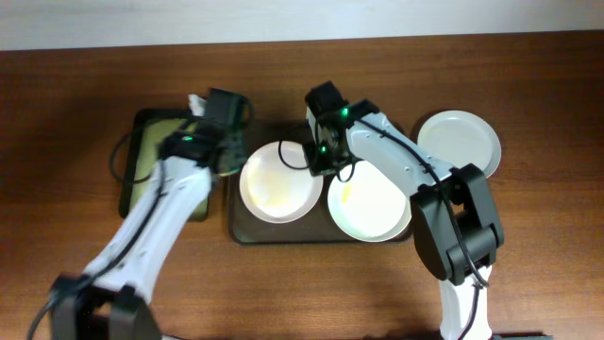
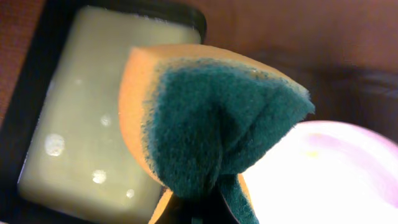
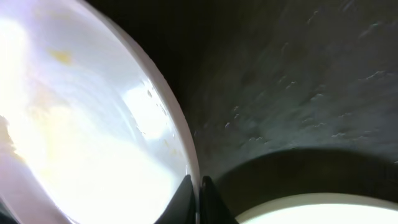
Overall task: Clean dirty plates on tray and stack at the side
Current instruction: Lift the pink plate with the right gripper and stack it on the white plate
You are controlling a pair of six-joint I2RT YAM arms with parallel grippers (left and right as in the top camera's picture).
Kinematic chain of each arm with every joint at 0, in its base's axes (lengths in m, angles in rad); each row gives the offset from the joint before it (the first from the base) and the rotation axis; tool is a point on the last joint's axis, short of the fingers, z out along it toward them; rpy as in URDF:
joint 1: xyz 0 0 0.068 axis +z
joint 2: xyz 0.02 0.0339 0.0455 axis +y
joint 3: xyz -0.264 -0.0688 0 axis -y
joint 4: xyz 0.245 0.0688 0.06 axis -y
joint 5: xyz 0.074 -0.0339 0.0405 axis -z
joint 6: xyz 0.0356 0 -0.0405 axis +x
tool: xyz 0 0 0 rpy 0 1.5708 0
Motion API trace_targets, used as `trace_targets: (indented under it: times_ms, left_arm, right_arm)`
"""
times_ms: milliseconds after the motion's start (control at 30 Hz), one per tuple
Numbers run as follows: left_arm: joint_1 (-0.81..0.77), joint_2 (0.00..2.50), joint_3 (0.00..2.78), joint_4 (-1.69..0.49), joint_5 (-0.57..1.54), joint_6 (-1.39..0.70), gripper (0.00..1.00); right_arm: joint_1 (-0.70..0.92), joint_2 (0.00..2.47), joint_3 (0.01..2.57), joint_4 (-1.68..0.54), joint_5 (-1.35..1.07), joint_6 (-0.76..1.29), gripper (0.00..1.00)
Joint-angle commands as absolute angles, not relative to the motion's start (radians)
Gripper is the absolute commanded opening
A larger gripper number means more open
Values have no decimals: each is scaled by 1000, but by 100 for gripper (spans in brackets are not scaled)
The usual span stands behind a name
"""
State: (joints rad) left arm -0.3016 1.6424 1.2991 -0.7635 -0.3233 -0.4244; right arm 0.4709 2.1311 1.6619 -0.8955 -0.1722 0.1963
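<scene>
Plates | left plate [image 1: 280, 181] on tray [image 1: 319, 229], rim clenched in right jaws at its 2 o'clock | left jaws grasp sponge [image 2: 211, 118] at plate's 10 o'clock, nearer for wiping | right plate [image 1: 370, 200] on tray

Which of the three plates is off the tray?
The far-right plate: it sits on the wood table beside the tray. The other two lie inside the tray.

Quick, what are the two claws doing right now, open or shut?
Left gripper: closed on the sponge.
Right gripper: closed on the plate, at its rim.
</scene>
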Motion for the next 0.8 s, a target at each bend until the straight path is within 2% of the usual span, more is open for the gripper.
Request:
trace_targets:
  times_ms: [0, 100, 133, 233, 433, 533, 767]
  left_arm:
    - [-165, 1537, 1317, -784, -163, -433, 0]
    - [-69, 1543, 1306, -849, -153, -433, 0]
    - [-56, 1543, 1304, -855, -153, -432, 0]
    - [1, 1543, 1304, -858, -153, -425, 0]
    - [68, 1543, 1304, -863, -153, -425, 0]
    - [68, 1543, 1304, -866, -153, -425, 0]
    - [68, 1543, 1304, -866, -153, -425, 0]
  right_arm:
    - [488, 2084, 1829, -999, 23, 112, 4]
    - [588, 2052, 1982, -1110, 368, 39, 4]
    - [608, 2050, 2000, -1118, 417, 22, 4]
    - [752, 2050, 2047, -1130, 762, -105, 4]
    - [935, 2050, 2047, -1114, 1188, -263, 4]
    - [987, 2050, 2047, -1111, 1391, -263, 4]
    - [1001, 2050, 2047, -1111, 1386, -311, 4]
